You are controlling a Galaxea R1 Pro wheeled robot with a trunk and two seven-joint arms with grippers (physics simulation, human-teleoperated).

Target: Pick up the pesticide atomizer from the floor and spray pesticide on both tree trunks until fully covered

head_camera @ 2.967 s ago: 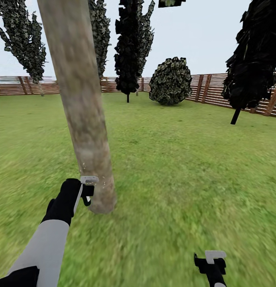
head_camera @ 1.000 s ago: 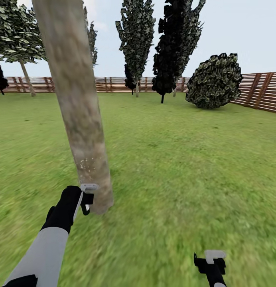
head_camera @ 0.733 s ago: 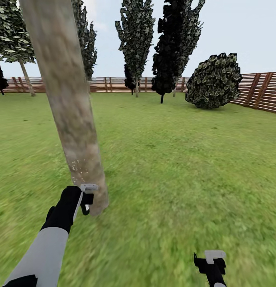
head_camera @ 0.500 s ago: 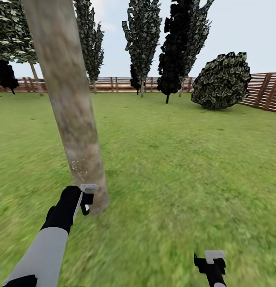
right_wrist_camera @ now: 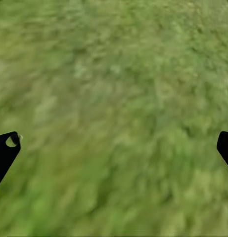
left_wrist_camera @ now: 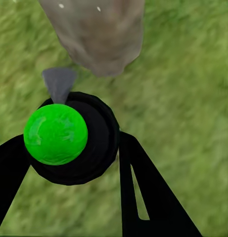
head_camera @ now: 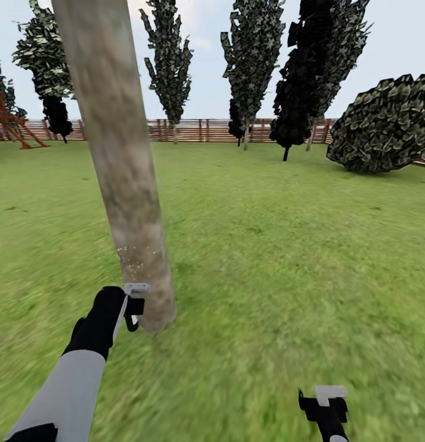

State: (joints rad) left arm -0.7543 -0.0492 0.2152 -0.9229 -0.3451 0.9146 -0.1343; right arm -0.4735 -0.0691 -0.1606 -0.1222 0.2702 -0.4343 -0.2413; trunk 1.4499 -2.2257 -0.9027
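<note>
- Nearest to us in the head view, our right gripper (head_camera: 323,402) hangs low over the lawn (head_camera: 286,258); in the right wrist view its two black fingertips (right_wrist_camera: 6,148) sit at opposite edges of the picture with blurred grass between them, so its jaws stand wide apart and hold nothing.
- On the other side, our left gripper (head_camera: 134,302) is raised at the end of the black and grey left arm (head_camera: 77,362), just beside the base of the tree trunk (head_camera: 123,166).
- In the left wrist view the fingers (left_wrist_camera: 143,192) of that gripper are clamped on the pesticide atomizer (left_wrist_camera: 76,140), seen from above as a round black body with a bright green top and a small grey nozzle pointing toward the trunk's foot (left_wrist_camera: 101,34).
- A scatter of whitish pesticide specks (head_camera: 136,258) sits on the lower bark, just above the left gripper.
- The pale mottled trunk rises tilted out of the top of the head view; we cannot see its canopy.
- Farther off stand slim dark-leaved trees (head_camera: 252,55), a near-black tree (head_camera: 298,92) and a round bush (head_camera: 387,126).
- Behind them runs the reddish-brown slat fence (head_camera: 200,130), with a reddish wooden frame (head_camera: 13,123) at the far left.
</note>
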